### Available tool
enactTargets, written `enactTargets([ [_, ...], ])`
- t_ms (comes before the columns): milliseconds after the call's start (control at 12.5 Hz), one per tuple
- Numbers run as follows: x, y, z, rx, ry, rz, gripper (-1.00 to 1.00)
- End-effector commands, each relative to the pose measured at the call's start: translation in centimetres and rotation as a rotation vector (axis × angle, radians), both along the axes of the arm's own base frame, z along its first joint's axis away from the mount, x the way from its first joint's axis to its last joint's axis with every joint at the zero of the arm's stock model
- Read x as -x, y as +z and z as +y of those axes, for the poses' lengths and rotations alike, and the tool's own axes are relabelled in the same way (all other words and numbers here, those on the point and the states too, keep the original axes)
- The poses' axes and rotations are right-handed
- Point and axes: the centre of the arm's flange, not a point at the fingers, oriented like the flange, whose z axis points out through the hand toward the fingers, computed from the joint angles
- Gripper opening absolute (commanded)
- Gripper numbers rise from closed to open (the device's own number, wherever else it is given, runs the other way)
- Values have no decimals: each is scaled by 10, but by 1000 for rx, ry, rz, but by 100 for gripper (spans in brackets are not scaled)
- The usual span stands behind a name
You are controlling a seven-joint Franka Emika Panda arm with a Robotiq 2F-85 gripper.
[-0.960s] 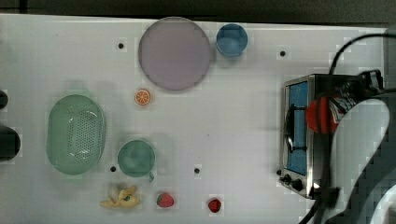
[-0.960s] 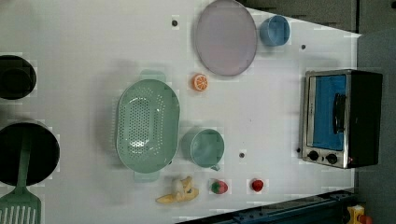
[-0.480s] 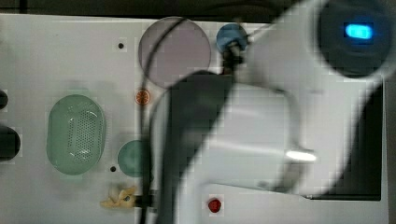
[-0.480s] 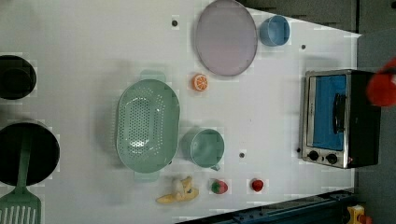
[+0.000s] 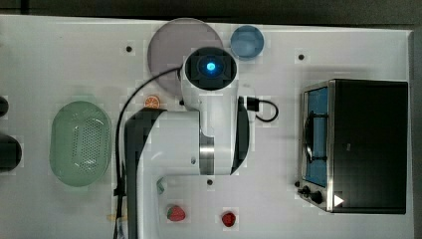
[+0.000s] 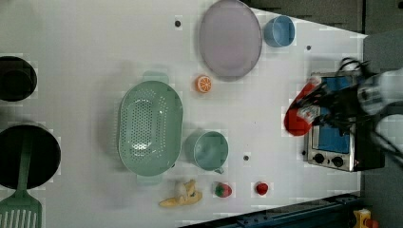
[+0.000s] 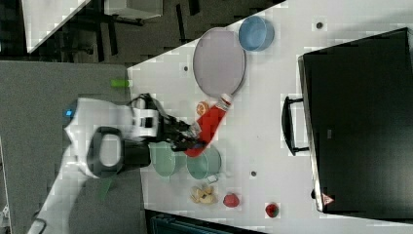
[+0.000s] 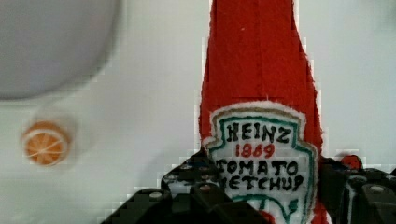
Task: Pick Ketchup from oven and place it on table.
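Jaws: I see the gripper [image 7: 191,139] clamped on the ketchup's lower body, dark fingers [image 8: 187,196] on either side of the label
Ketchup: the ketchup [image 7: 209,125] is held above the table [image 7: 272,97], out of the oven, white cap pointing toward the purple plate [image 7: 219,61] in the right view
Oven: the oven [image 5: 366,144] stands at the top view's right, well apart from the bottle
Below: in the wrist view I see an orange slice [image 8: 45,143] on the table beside the bottle
Arm: my white arm [image 5: 199,134] covers mid-table in the top view
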Motion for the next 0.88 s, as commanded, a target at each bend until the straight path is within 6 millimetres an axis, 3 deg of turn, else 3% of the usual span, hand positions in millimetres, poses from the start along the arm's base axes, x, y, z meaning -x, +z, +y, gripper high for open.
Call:
enactTargets([
  [80, -10, -17, -32, 8, -67, -114, 21],
  [160, -7, -37, -32, 13, -67, -109, 21],
  [240, -5, -87, -34, 30, -66, -103, 21],
  [480, -7, -135, -35, 50, -63, -122, 21],
  [560, -7, -143, -35, 53, -61, -127, 24],
  [640, -4, -150, -35, 54, -59, -122, 40],
  [720, -1, -154, -34, 55, -60, -114, 61],
  [800, -2, -153, -34, 56, -68, -120, 100],
  [880, -18, -118, -34, 52, -94, -197, 100],
])
